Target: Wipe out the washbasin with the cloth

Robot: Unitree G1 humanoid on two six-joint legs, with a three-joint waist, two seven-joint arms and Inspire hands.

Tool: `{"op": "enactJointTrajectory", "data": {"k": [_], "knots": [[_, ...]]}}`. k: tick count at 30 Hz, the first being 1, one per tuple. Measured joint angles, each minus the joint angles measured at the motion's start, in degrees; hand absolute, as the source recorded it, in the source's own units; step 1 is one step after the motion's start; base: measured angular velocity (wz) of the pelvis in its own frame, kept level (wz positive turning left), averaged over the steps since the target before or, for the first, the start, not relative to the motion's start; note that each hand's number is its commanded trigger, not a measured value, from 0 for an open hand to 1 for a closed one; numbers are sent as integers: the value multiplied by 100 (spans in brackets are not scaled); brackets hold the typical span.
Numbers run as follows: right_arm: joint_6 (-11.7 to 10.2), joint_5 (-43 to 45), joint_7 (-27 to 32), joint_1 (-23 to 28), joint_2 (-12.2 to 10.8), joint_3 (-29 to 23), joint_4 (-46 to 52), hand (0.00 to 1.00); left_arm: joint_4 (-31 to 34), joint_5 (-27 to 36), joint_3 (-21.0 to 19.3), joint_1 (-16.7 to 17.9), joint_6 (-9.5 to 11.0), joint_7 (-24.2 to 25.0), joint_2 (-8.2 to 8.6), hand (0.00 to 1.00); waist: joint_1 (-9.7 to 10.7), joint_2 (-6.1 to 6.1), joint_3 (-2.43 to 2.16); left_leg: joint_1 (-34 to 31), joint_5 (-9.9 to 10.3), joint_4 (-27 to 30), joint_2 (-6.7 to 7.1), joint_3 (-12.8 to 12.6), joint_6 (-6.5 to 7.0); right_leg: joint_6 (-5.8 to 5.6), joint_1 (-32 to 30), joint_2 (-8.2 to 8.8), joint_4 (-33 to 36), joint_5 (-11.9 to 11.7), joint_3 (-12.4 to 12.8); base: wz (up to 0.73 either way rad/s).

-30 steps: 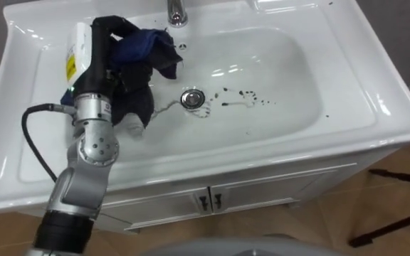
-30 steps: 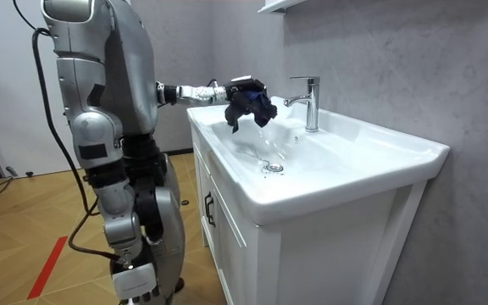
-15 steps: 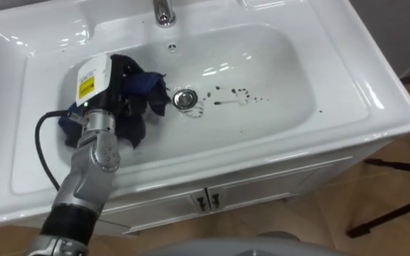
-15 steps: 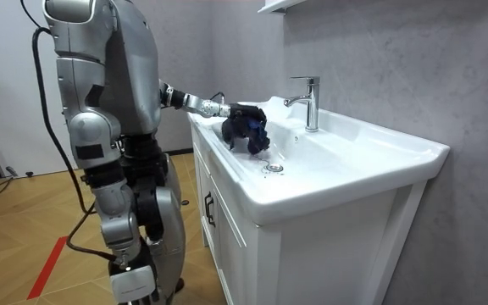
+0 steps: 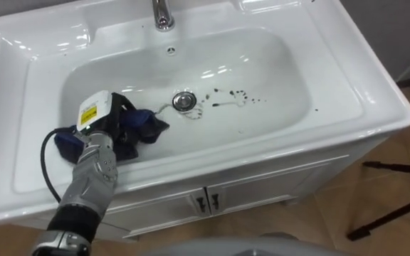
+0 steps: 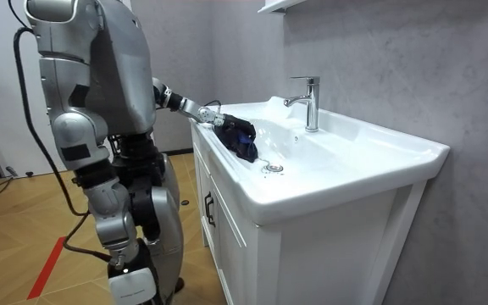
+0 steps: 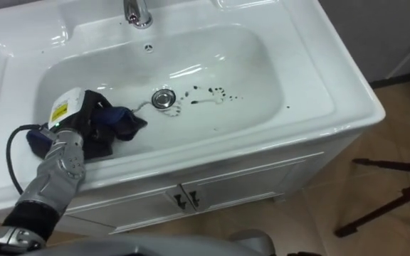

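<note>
1. Locate the left hand (image 5: 97, 117) low in the left part of the basin (image 5: 276, 85), back plate facing up, arm entering over the front rim.
2. Treat the state of this hand as impossible to tell: front part sunk into dark fabric, so neither a grip nor a flat press can be made out.
3. Find the cloth (image 5: 139, 128), dark blue and bunched, under and around that hand, resting on the basin floor near the left wall.
4. Check its position against the drain (image 5: 184, 100): left of it and slightly nearer the front rim, near but apart.
5. Note the dark specks (image 5: 233, 96), strung in a short line on the basin floor just right of the drain, well apart from the cloth.
6. Note one more stray speck further right, close to the right wall of the basin.
7. Find the tap (image 5: 162, 13) at the back centre, directly behind the drain, with a small overflow hole (image 5: 170, 49) between the two.
8. Look below the front rim for the white cabinet (image 5: 212, 199), doors closed, two small handles side by side at the centre.
9. Look beyond the right corner for the wooden floor (image 5: 333, 220) and black stand legs (image 5: 397, 206).
10. In the room view, find the robot standing upright at the basin's front side, left arm stretched forward and down into the bowl.
11. Find the right hand (image 6: 134, 280) hanging low beside the leg, state impossible to tell.
</note>
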State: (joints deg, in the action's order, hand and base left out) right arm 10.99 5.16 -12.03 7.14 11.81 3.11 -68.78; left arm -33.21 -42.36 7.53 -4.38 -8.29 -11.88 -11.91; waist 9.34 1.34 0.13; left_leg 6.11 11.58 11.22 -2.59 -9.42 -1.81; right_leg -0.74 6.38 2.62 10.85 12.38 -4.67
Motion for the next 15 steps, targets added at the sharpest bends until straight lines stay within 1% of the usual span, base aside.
{"op": "enactJointTrajectory", "data": {"k": [1, 2, 3, 4, 7, 8, 10, 12, 13, 15], "knots": [[45, 0, 20, -6, 1, -1, -3, 0, -117, 2, 0, -54, -4, 10, 21, 100, 0, -19, -9, 4, 0, -8, -2, -1, 1, -1, -5, -4, 5, 1, 12, 0], [65, 0, 22, -7, 1, -1, -4, 0, -181, 2, 0, -86, -8, 16, 31, 100, 0, -14, -23, 8, 1, -12, -3, -3, 1, -1, -5, -7, 7, 1, 18, 0], [118, -1, 19, -12, 1, -2, -3, 0, -253, 2, -1, -112, -27, 35, 46, 100, 1, 3, -49, 22, 1, -29, -6, -9, 1, -1, -5, -10, 10, 1, 27, -6], [162, -7, 20, -19, 0, -2, 1, 0, -310, 3, -1, -118, -35, 48, 59, 100, -1, 21, -61, 53, 1, -46, -12, -32, 1, 0, 2, -18, 16, 2, 48, -8], [208, -13, 59, -31, -4, -3, 3, 0, -491, 30, -20, -191, -35, 91, 61, 100, -25, 36, -63, 96, 0, -44, -29, -125, 0, 5, 11, -31, 30, -1, 106, -13], [270, -13, 84, -50, -3, -5, 4, 0, -617, 115, -23, -238, -35, 99, 63, 100, -28, 37, -62, 131, 0, -44, -32, -170, 0, 11, 11, -31, 79, 4, 136, -18], [294, 15, 140, -82, -4, -10, -7, 0, -828, 222, -78, -257, -34, 115, 78, 100, -43, 41, -60, 226, 0, -55, -37, -248, 0, 17, 52, -25, 90, 21, 183, -18], [362, 17, 160, -84, -9, -55, -5, 0, -941, 224, -150, -294, -34, 117, 130, 100, -44, 42, -59, 279, 0, -61, -37, -287, 0, 13, 84, -20, 103, 34, 194, -8], [408, 12, 198, -82, -16, -66, -3, 0, -985, 228, -273, -319, -35, 117, 196, 100, -44, 44, -58, 285, 0, -61, -38, -287, 0, 13, 82, -22, 108, 34, 202, -5], [469, 3, 257, -88, -24, -62, 1, 0, -1089, 284, -307, -367, -35, 116, 222, 100, -57, 50, -57, 306, 1, -66, -42, -307, -1, 13, 81, -34, 120, 34, 243, -8]]}}
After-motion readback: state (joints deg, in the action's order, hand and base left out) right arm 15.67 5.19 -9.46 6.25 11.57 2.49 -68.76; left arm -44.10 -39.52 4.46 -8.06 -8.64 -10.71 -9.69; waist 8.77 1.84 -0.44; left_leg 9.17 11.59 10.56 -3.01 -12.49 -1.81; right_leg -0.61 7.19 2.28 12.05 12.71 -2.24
